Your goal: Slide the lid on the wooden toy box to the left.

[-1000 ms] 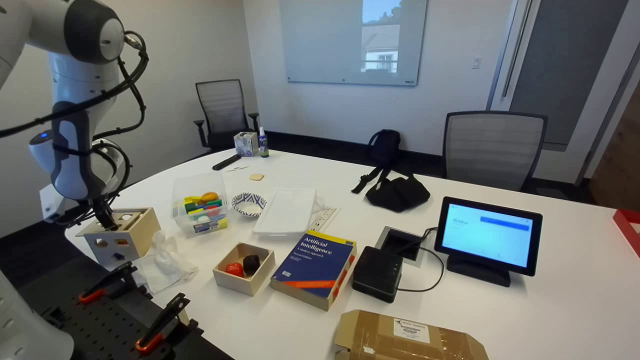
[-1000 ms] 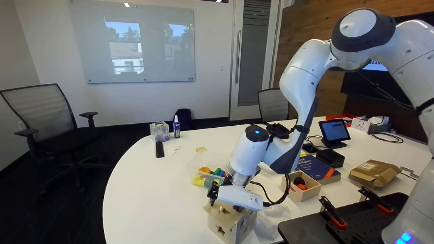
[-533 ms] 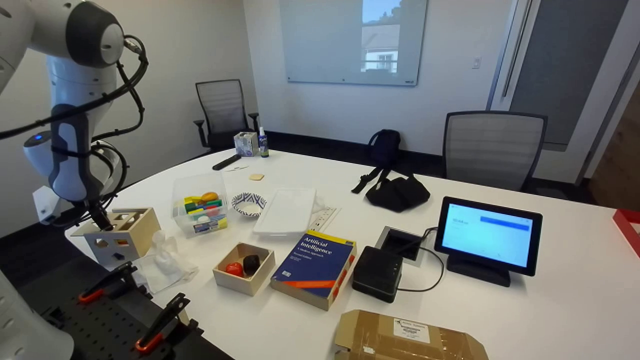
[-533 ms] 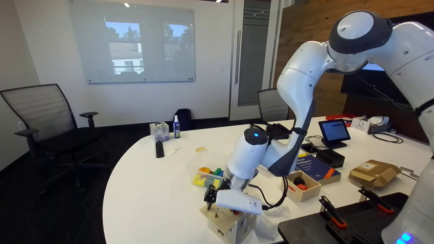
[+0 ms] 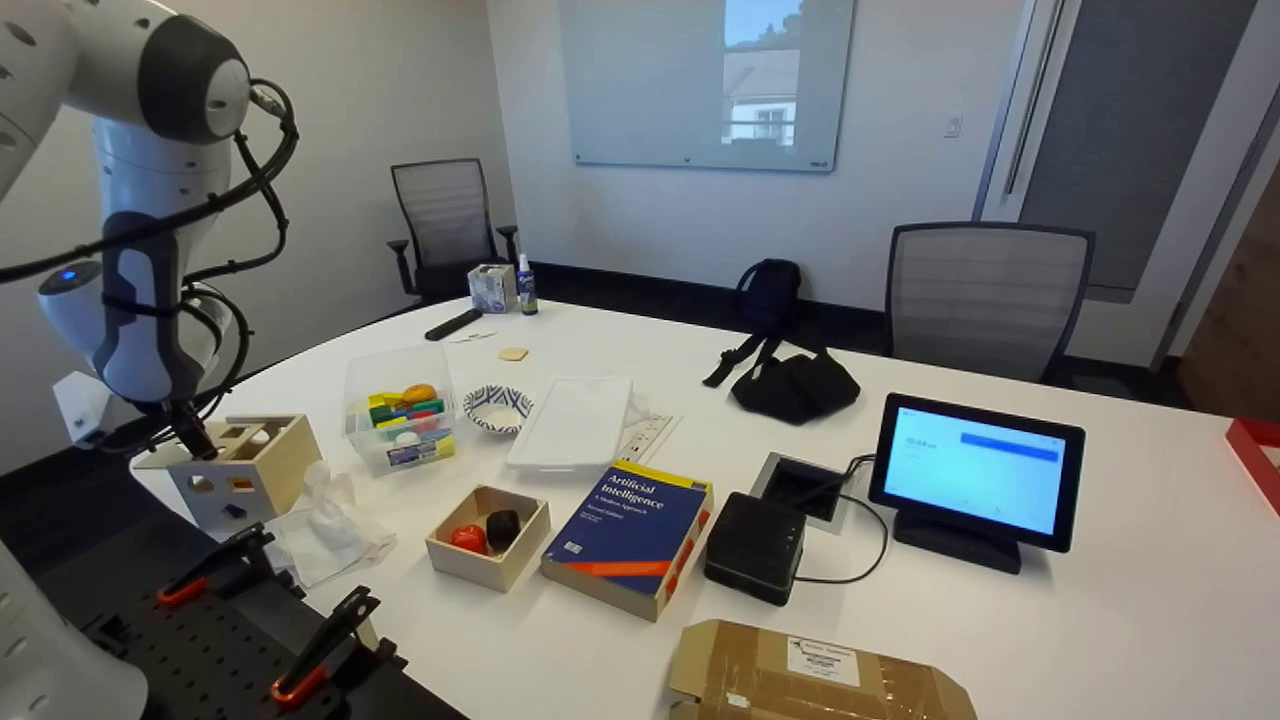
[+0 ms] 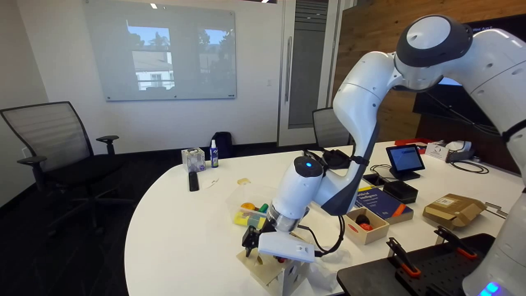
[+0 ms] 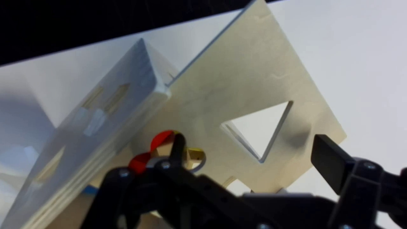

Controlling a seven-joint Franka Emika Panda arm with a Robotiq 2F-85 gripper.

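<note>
With gripper [image 7: 249, 140] spread wide and empty, reaches over the lid [image 7: 241, 76] jutting left past the wooden toy box [image 5: 276, 472].

Beige lid [image 7: 241, 86] and toy box [image 5: 275, 475], black claw [image 7: 251, 149], blue-patterned white bowl [image 5: 498, 411], orange-striped blue book [image 5: 640, 525].

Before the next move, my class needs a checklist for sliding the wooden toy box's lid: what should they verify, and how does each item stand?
1. Claw open: ok, fingers spread.
2. Wooden toy box upright on the table: ok.
3. Lid jutting past the box edge: ok.
4. Lid clear of the box: not ok, part covers it.
5. Fingertip seated in a lid hole: cannot tell, depth hidden.
</note>
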